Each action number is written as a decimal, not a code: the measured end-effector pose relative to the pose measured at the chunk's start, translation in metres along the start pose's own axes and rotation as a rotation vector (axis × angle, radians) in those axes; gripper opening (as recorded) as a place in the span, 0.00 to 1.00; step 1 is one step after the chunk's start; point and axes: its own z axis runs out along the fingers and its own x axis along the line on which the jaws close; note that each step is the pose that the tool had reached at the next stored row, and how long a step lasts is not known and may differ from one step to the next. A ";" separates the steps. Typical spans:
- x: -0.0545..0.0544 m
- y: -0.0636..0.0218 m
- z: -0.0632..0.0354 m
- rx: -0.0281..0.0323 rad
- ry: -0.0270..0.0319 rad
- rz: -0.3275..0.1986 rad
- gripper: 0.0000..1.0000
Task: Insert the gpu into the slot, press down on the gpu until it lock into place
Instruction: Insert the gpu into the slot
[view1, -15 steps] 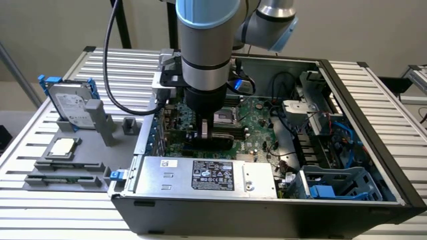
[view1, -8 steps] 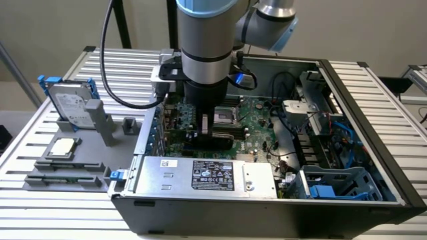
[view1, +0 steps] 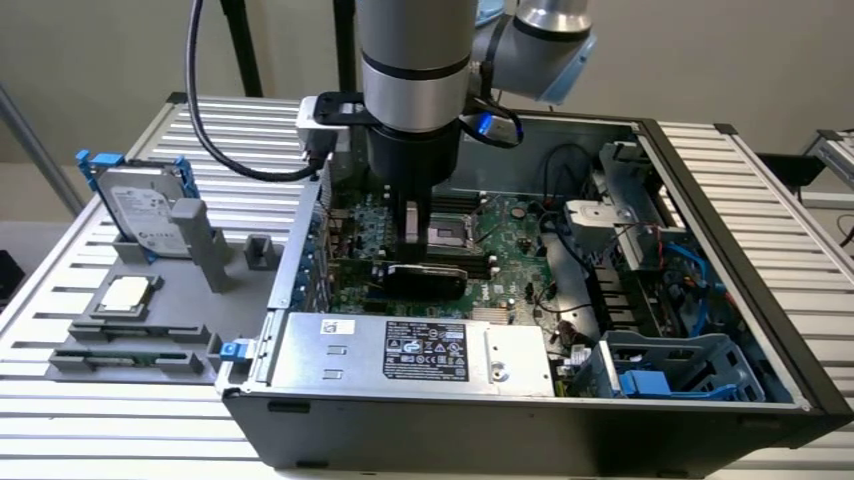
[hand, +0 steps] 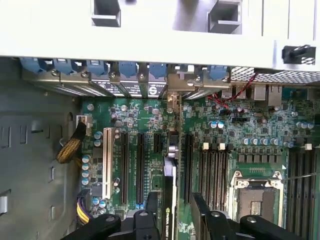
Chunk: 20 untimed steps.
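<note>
Single arm reaching straight down, wrist vertical, hand (view1: 416, 250) pointing downward, its fingers (hand: 205, 212) spread apart

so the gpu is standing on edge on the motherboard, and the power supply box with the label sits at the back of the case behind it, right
Not quite. The gpu does stand on edge on the motherboard under the gripper, but the labelled power supply box sits at the front of the case, nearer the camera than the card, not behind it. The exterior view shows this.

We see the thin black gpu card (view1: 424, 278) standing on the green motherboard (view1: 514, 265), behind the silver labelled power-supply box (view1: 414, 352), inside the open computer case (view1: 747, 330).
</note>
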 end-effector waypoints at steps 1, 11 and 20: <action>-0.001 0.0000 -0.0005 0.0000 -0.0001 0.000 0.38; -0.005 0.0035 0.0034 -0.0013 -0.0017 -0.017 0.11; -0.005 0.0073 0.0124 -0.0069 -0.0029 -0.034 0.11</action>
